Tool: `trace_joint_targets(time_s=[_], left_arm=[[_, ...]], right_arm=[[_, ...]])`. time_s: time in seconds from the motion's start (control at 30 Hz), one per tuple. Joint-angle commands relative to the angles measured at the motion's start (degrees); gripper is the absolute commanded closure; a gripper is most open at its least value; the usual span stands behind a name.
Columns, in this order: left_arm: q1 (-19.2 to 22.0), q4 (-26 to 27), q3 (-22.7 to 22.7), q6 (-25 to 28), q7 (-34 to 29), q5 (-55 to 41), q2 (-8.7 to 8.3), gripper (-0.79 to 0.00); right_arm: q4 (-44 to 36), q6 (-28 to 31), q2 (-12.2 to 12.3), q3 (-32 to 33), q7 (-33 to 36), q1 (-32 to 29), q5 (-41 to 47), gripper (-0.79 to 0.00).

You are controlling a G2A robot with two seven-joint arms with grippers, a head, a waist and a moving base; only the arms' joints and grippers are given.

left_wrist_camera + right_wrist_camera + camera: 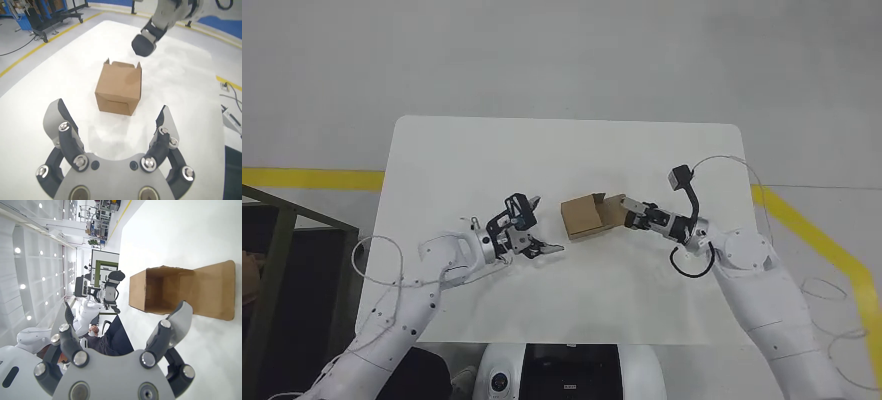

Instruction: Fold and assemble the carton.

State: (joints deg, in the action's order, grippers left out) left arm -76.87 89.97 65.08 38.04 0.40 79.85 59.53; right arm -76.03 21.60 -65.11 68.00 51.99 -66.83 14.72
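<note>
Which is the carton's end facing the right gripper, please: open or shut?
Open: the right wrist view looks into the carton, its flap unfolded.

Bright, even light from overhead fills the room. The white table reads almost uniformly pale from the top view. From the left wrist view its surface shows faint, cloudy patches of sheen. The carton throws only a thin, soft-edged shadow along its base, which indicates diffuse lighting. In the right wrist view its open interior is distinctly darker than its outer walls. Rows of round ceiling lamps appear as white spots with no detail. Both wrist views bow straight lines toward the edges: note the curved table border and the bent yellow floor line.
</note>
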Motion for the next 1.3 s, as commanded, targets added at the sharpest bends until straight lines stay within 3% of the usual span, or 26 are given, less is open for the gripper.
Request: trace_joint_targets(time_s=[0.0,0.23,0.47,0.93,1.27], left_arm=[[0.0,-0.11,-0.9,-0.21,0.43,1.44,0.11,-0.785],[1.19,-1.3,-3.63,-3.49,1.83,4.54,0.78,-0.785],[5.08,-7.45,-7.74,-6.58,4.66,2.26,2.51,-0.785],[11.56,-15.75,-11.31,-4.48,11.27,5.2,4.09,-0.785],[15.36,-21.46,-13.07,1.69,16.16,4.61,4.9,-0.785]], right_arm=[[1.55,0.77,-0.16,-0.53,0.11,1.11,-0.03,-0.785],[7.05,2.35,-1.2,-3.74,1.65,5.73,1.54,-0.785],[10.67,3.93,-1.94,-6.01,4.02,7.21,4.15,-0.785],[6.3,4.44,-1.45,-4.95,5.14,2.58,7.41,-0.785],[2.07,4.85,-0.66,-2.05,5.91,-1.01,10.57,-0.785]])
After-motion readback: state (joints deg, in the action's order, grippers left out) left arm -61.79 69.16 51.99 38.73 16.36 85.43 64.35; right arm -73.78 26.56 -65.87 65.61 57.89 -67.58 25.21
